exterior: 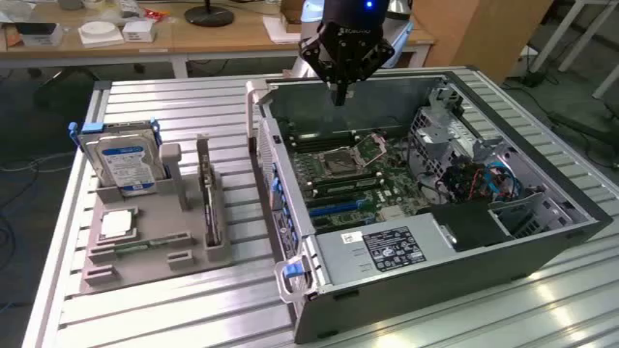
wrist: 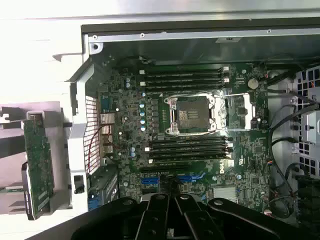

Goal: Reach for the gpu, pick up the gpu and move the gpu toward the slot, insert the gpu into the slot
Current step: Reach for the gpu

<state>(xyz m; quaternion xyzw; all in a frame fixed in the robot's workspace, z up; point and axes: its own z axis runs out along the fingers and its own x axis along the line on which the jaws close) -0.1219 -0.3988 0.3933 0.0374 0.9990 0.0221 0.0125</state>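
There is one tool (exterior: 340, 100), one open computer case (exterior: 541, 243) and one bench (exterior: 174, 101). The case holds one motherboard (wrist: 125, 115), one processor socket (wrist: 192, 114), one power supply (exterior: 382, 250), one long blue slot (wrist: 150, 179) and two banks of memory slots (wrist: 182, 80). Each bank seems to have four slots, though they sit too close together to count surely. One grey holder (exterior: 145, 274) carries one hard drive (exterior: 126, 163), one gpu (exterior: 206, 196), one memory stick (exterior: 145, 243) and one square chip (exterior: 116, 223).

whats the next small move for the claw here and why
Probably swing the claw toward the exterior view's left, to the gpu. The claw hangs shut and empty over the open computer case, while the gpu stands untouched on edge in the grey holder.
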